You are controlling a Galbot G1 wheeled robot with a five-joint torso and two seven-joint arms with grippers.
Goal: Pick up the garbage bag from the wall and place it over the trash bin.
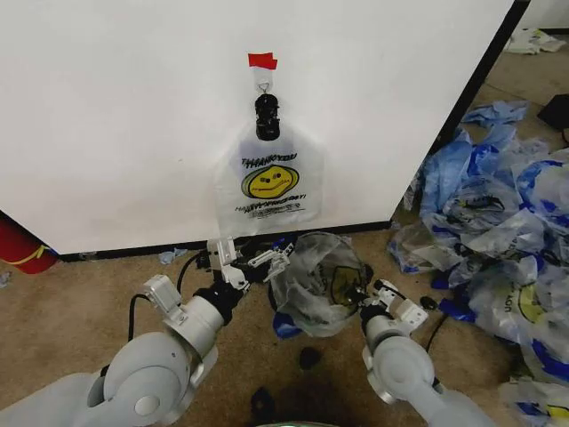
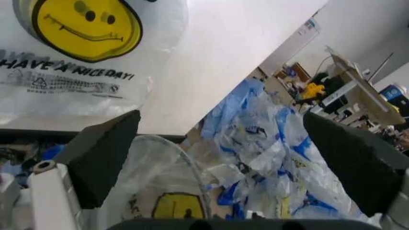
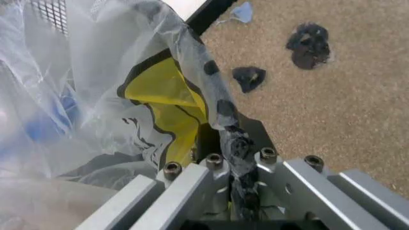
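Translucent garbage bag (image 1: 269, 176) hangs clipped on the wall (image 1: 116, 116), directly above the left gripper (image 1: 252, 259), its fingers spread; right gripper (image 3: 233, 158) pinches the trash bin (image 1: 322, 283) liner.

The left gripper (image 2: 223, 158) has its dark fingers (image 2: 102, 158) spread wide below the garbage bag (image 2: 83, 43), which hangs flat on the wall (image 2: 243, 33). Just under the gripper sits a bag-lined trash bin (image 2: 160, 191), with a heap of bluish bags (image 2: 268, 158) beside it.
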